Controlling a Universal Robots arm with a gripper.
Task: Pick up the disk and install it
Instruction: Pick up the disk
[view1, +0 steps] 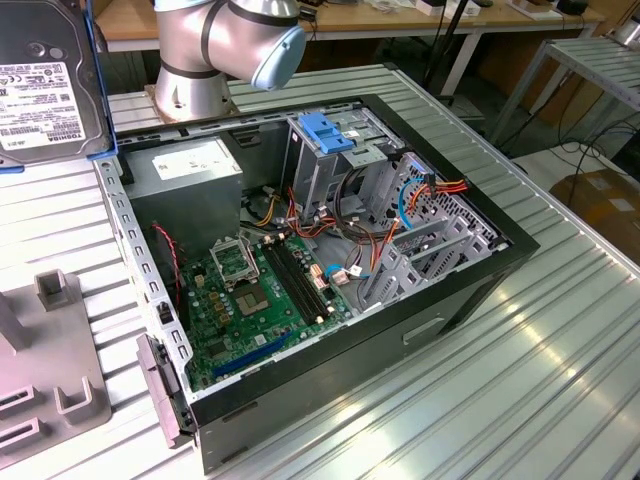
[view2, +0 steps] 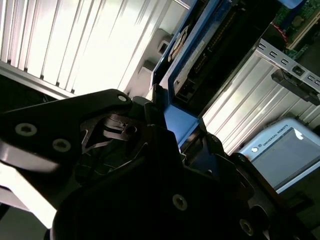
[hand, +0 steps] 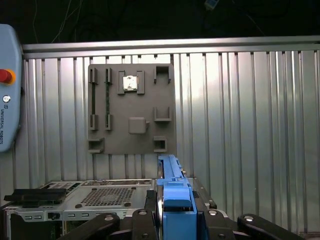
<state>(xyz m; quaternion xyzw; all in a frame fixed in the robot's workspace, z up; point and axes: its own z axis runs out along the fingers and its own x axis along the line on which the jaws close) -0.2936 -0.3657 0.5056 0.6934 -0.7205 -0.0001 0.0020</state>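
Note:
The disk (view1: 45, 80) hangs in the air at the exterior view's upper left, beside the open computer case (view1: 330, 250). Its dark casing and white label face the camera, with a blue side rail along its edge. In both wrist views my gripper (hand: 175, 212) (view2: 172, 135) is shut on the disk, its dark fingers (hand: 145, 217) pressed against the blue rail (hand: 172, 192) (view2: 182, 120). The disk's dark edge (view2: 210, 55) runs away from the fingers.
Inside the case stand a metal drive cage with a blue handle (view1: 325, 135), a grey power-supply box (view1: 190, 170) and the motherboard (view1: 255, 285). A grey fixture plate (view1: 50, 380) (hand: 131, 107) lies on the ribbed table. A teach pendant (hand: 7, 95) lies nearby.

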